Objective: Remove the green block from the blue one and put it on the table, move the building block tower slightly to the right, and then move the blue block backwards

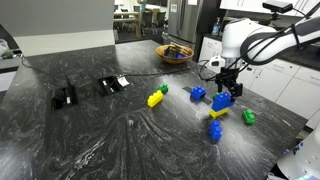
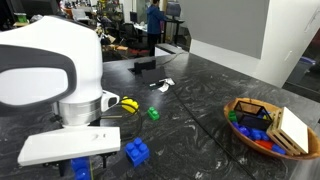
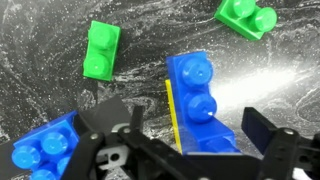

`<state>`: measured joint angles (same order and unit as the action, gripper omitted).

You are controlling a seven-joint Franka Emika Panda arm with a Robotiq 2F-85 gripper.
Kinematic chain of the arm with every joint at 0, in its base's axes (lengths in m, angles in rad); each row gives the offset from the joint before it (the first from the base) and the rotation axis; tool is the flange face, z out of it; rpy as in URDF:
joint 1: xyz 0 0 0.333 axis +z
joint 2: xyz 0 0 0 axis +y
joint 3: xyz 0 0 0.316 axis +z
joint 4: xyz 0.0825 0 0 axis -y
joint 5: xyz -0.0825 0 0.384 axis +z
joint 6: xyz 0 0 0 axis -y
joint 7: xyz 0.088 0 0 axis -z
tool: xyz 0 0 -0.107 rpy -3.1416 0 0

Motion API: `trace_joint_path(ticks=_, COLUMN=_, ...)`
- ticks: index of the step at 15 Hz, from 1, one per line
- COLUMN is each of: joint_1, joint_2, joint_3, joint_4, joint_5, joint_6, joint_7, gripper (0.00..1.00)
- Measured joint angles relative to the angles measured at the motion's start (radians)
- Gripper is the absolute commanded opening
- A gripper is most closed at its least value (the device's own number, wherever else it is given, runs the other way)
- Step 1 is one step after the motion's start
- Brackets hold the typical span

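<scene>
The green block (image 1: 248,117) lies by itself on the dark veined table (image 1: 120,140), a little to one side of the building block tower (image 1: 221,103). The wrist view shows the green block (image 3: 101,50) flat on the table (image 3: 40,60) at upper left. The tower (image 3: 200,95) is the blue one with a thin yellow block underneath it, and nothing sits on its studs. My gripper (image 1: 224,84) hangs right over the tower. In the wrist view the gripper (image 3: 197,135) is open, its dark fingers (image 3: 262,130) straddling the tower's near end with a gap on the right.
Loose blue blocks (image 1: 198,94) (image 1: 215,130) flank the tower; one (image 3: 45,150) shows by my left finger. A yellow block with a green piece (image 1: 157,96) lies further off. Wooden bowl (image 1: 175,52) (image 2: 265,125) at the back. Two black objects (image 1: 65,97) (image 1: 112,85) far across.
</scene>
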<state>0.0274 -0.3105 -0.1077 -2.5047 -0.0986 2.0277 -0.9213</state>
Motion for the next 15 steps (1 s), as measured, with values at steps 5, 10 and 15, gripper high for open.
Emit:
trace_joint_path(ticks=5, joint_1=0.000, joint_2=-0.038, joint_3=0.000, joint_4=0.010, joint_5=0.001, joint_6=-0.037, joint_7=0.018, gripper=1.00)
trace_joint_path(ticks=10, joint_1=0.003, joint_2=-0.154, joint_3=-0.001, joint_4=0.062, joint_5=0.025, joint_6=-0.048, joint_7=0.102, gripper=1.00)
trace_joint_path(ticks=15, joint_1=0.083, joint_2=-0.104, joint_3=0.025, joint_4=0.135, joint_5=0.077, joint_6=-0.036, joint_7=0.105, gripper=1.00)
